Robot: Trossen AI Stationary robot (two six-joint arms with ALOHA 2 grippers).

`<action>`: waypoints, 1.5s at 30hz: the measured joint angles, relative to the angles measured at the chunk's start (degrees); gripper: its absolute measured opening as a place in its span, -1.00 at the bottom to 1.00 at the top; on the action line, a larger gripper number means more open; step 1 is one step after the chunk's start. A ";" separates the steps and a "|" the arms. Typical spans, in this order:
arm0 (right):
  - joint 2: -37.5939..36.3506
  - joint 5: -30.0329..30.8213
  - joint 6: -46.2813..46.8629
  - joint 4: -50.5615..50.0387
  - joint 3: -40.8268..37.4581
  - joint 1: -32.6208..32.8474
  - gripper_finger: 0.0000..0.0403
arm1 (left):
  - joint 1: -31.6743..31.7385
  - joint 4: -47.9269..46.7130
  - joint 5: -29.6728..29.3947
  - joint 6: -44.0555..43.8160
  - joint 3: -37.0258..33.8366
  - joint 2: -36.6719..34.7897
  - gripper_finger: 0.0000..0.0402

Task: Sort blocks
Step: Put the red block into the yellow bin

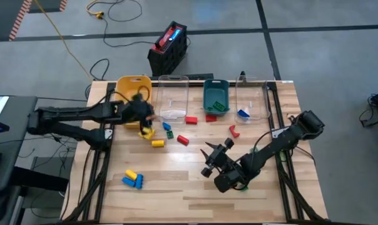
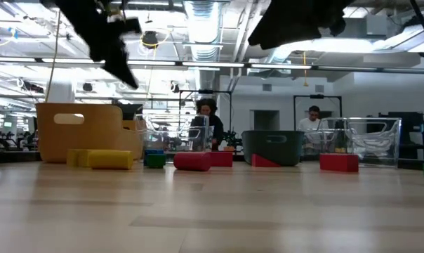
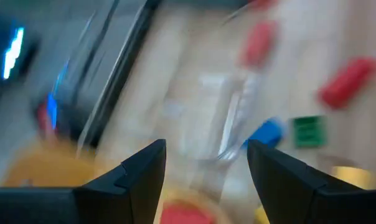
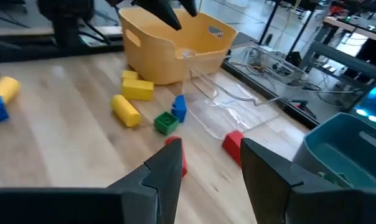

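Small blocks lie scattered on the wooden table: yellow ones (image 1: 146,132) (image 1: 157,143), a green (image 1: 169,134), a blue (image 1: 166,127), reds (image 1: 183,140) (image 1: 191,119) (image 1: 233,130), and a yellow and blue cluster (image 1: 132,179) near the front. My left gripper (image 1: 142,112) hangs open in the air beside the yellow bin (image 1: 134,87); its wrist view (image 3: 206,149) is blurred, with a red shape (image 3: 183,213) low between the fingers that I cannot identify. My right gripper (image 1: 209,156) is open and empty above mid-table, facing a red block (image 4: 175,155).
Along the far edge stand the yellow bin, a clear bin (image 1: 173,97), a teal bin (image 1: 215,94) holding green blocks, and a second clear bin (image 1: 251,100) with a blue block (image 1: 243,114). People show in the room beyond the table in the low view (image 2: 206,123).
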 joint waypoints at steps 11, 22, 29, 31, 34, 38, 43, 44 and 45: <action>1.28 -0.22 3.48 0.68 0.00 3.65 -0.13 | -11.85 1.17 4.66 11.43 7.24 17.44 0.10; 2.82 -0.27 3.50 1.48 0.02 3.91 -0.13 | -12.10 -1.19 16.46 17.85 18.56 36.73 0.04; 2.82 -0.27 3.30 1.36 0.02 3.89 -0.13 | -9.47 -1.03 19.11 18.29 23.27 41.95 -0.04; 2.82 -0.27 3.13 1.16 0.02 3.89 -0.13 | -8.89 -0.56 19.28 18.71 23.50 42.94 -0.04; 2.82 -0.27 2.97 0.95 0.02 3.89 -0.13 | -8.31 -0.50 19.44 19.43 24.02 44.53 -0.04; 2.82 -0.27 2.05 0.98 0.02 3.87 -0.13 | -8.29 0.36 19.41 20.56 24.29 47.36 -0.04; 2.82 -0.23 1.73 0.98 0.02 3.59 -0.13 | -8.24 1.77 17.90 20.66 24.29 50.37 -0.04; 2.82 -0.23 1.73 0.98 0.02 3.58 -0.13 | -8.20 1.80 17.89 20.45 24.29 50.70 -0.04; 2.82 -0.23 1.72 0.89 0.02 3.58 -0.13 | -8.18 1.63 17.91 19.98 24.29 50.77 -0.05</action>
